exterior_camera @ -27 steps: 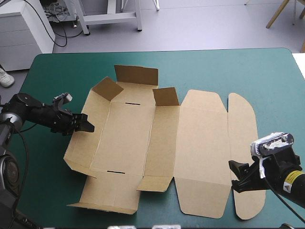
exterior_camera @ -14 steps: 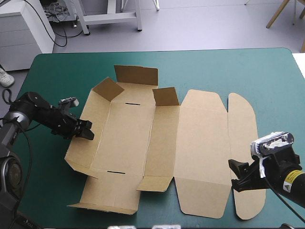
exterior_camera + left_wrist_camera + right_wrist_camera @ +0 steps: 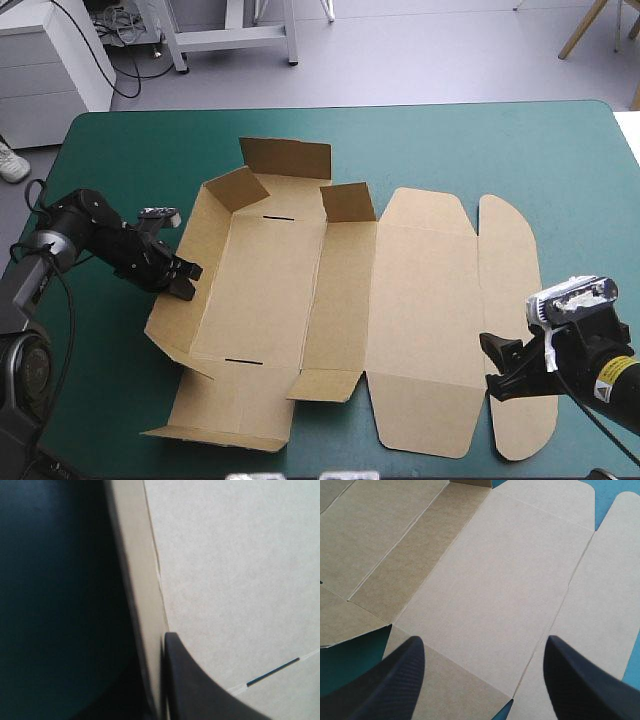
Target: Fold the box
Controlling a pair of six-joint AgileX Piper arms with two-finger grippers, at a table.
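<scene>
Box [image 3: 400,300] left wall pinched in left claw [image 3: 186,280]; right claw [image 3: 492,368] spread.

The box [image 3: 400,300] is matt brown board, smooth, with pressed creases. The teal-green cover [image 3: 450,140] of the desk [image 3: 100,380] looks matt. The right gripper [image 3: 482,647] has dull, finely grained black fingers [image 3: 580,680].

A lab or workshop: grey floor [image 3: 430,55], white drawer cabinet [image 3: 45,65], loose cables [image 3: 118,25], a metal stand [image 3: 232,38] beyond the desk [image 3: 450,150].
</scene>
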